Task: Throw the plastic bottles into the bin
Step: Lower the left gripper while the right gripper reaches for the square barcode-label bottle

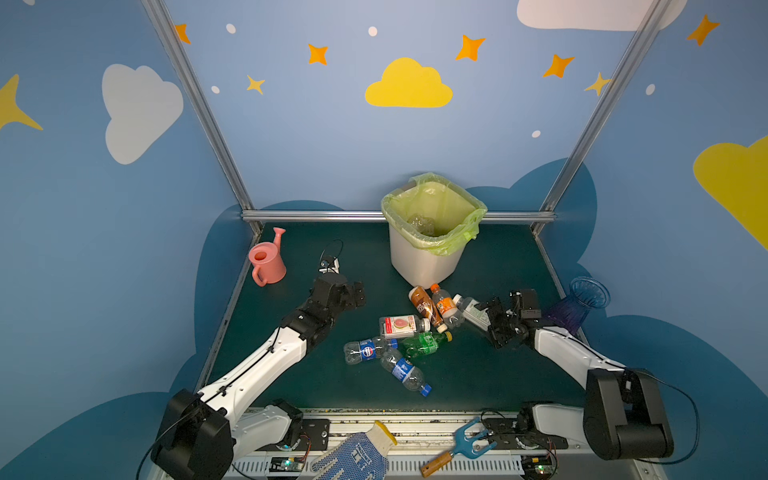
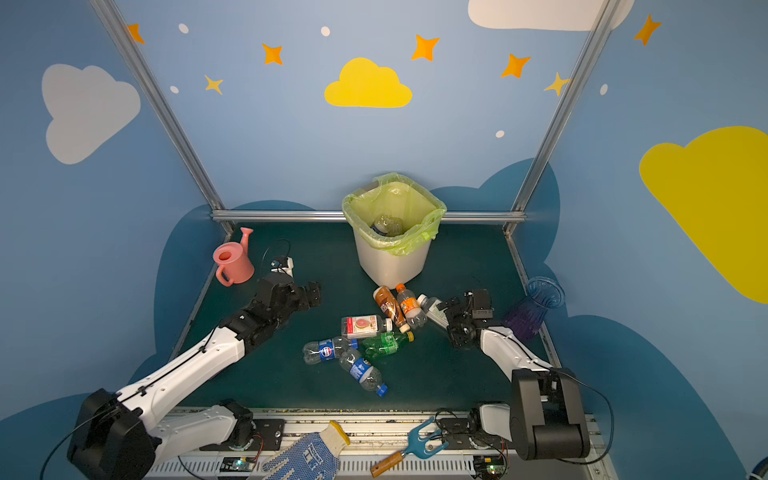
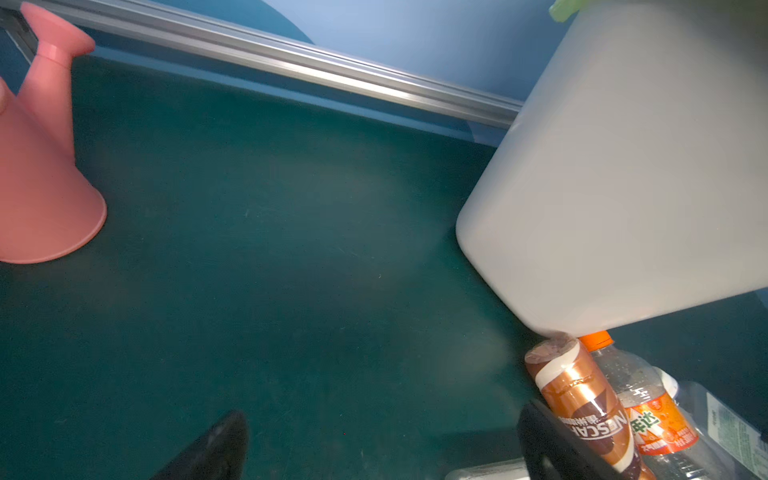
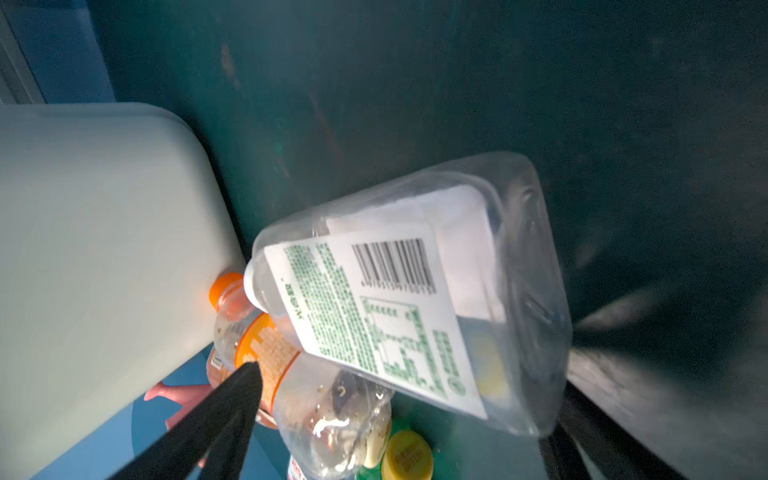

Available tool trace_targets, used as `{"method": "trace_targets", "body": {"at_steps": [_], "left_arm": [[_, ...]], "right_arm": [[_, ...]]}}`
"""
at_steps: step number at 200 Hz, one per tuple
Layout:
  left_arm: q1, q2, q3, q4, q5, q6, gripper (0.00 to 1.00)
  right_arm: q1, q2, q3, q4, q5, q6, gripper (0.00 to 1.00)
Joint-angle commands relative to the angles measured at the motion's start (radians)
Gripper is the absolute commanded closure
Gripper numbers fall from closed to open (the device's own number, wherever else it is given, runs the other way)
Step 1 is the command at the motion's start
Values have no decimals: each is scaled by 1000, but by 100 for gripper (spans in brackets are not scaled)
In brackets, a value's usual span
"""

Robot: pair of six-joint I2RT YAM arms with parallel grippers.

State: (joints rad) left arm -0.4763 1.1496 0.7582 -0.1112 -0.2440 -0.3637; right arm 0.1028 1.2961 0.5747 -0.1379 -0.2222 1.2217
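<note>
The white bin [image 1: 424,257] with its yellow-green bag stands at the back of the mat, a clear bottle [image 1: 422,224] inside it. In front of it lie several plastic bottles: brown [image 1: 424,305], orange-labelled [image 1: 445,305], red-and-white-labelled [image 1: 401,326], green [image 1: 424,344] and two blue-labelled [image 1: 368,350]. My right gripper [image 1: 490,311] is open, and a clear white-labelled bottle [image 4: 415,299] lies between its fingers [image 4: 245,395]. My left gripper [image 1: 359,293] is open over bare mat left of the pile, one finger beside the brown bottle [image 3: 582,407].
A pink watering can [image 1: 268,262] stands at the back left. A blue-purple vase [image 1: 582,303] stands by the right edge behind my right arm. A glove [image 1: 357,453] and a blue hand fork [image 1: 461,446] lie in front.
</note>
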Motion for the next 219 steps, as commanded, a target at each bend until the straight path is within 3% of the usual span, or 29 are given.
{"method": "trace_targets", "body": {"at_steps": [1, 77, 142, 219], "left_arm": [[12, -23, -19, -22, -18, -5, 0], [34, -41, -45, -31, -15, -3, 0], [49, -91, -93, -24, -23, -10, 0], [84, -123, -148, 2, -3, -26, 0]], "right_arm": [[0, 44, 64, 5, 70, -40, 2], [-41, 282, 273, -67, 88, -153, 2], [-57, 433, 453, -265, 93, -325, 2], [-54, 594, 669, -449, 108, -492, 25]]}}
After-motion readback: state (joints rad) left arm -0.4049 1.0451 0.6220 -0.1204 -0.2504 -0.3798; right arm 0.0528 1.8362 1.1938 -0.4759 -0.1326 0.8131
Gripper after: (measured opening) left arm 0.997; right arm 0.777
